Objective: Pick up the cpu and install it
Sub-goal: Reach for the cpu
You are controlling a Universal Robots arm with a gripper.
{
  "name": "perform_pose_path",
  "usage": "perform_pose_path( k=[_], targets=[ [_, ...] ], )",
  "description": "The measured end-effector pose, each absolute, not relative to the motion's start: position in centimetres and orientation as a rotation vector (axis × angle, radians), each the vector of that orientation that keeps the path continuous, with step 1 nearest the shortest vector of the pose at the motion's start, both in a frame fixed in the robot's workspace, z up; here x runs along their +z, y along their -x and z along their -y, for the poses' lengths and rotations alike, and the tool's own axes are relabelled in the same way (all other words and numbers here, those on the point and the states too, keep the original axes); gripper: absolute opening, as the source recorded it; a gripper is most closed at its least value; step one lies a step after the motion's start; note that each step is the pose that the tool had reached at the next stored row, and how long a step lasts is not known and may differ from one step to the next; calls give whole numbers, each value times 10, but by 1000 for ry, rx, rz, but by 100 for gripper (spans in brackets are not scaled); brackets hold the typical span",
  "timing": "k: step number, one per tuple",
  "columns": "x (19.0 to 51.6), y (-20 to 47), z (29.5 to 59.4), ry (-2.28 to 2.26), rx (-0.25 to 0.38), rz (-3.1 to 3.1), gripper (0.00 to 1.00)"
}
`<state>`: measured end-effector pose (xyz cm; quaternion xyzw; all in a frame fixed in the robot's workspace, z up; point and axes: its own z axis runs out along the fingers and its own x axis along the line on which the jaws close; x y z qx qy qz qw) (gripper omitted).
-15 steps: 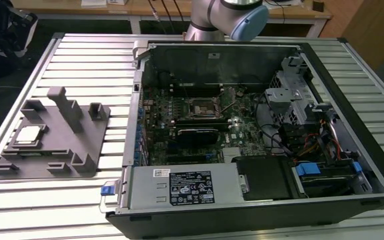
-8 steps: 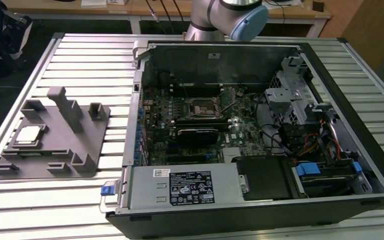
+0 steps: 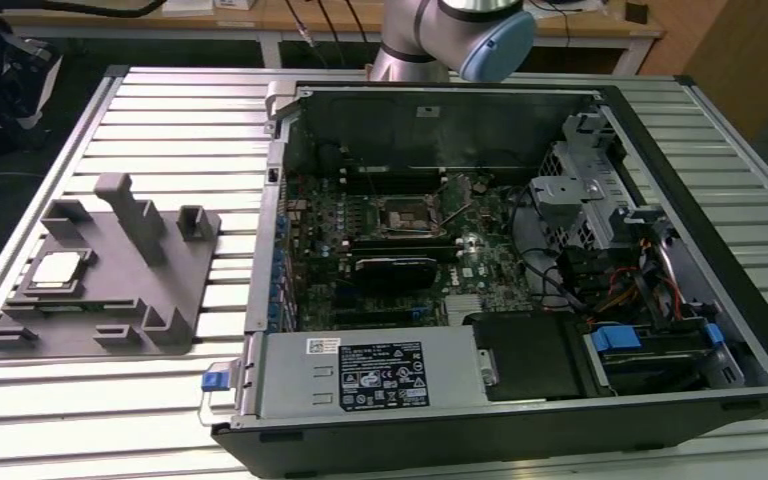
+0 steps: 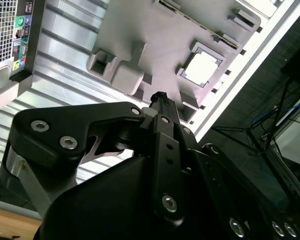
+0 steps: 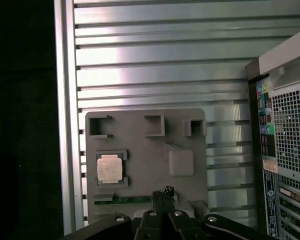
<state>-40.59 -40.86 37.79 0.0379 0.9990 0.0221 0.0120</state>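
The cpu [image 3: 57, 270] is a small square chip with a shiny silver top. It lies flat in a recess of the grey plastic fixture [image 3: 107, 318] on the exterior view's left. Both wrist views look down on the cpu [image 5: 110, 167] [image 4: 202, 68] from well above. My gripper [image 5: 163, 192] [image 4: 160, 96] hangs high over the fixture [image 5: 145, 150], its black fingertips together with nothing between them, off to one side of the chip. The black cpu socket [image 3: 408, 213] sits on the motherboard inside the open computer case [image 3: 704, 150].
The fixture has upright grey blocks [image 3: 128, 210] and a green strip [image 5: 130, 199] along one edge. The case's rear ports [image 5: 265, 130] stand beside the fixture. My arm's base [image 3: 458, 30] is behind the case. The ribbed metal table [image 3: 157, 130] ends just past the fixture.
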Motion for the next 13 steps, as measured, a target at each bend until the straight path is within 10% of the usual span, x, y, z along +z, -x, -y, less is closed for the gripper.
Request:
perform_pose_path(
  k=[13],
  targets=[
    [359,415,411,-118,68,-3116,11]
  ],
)
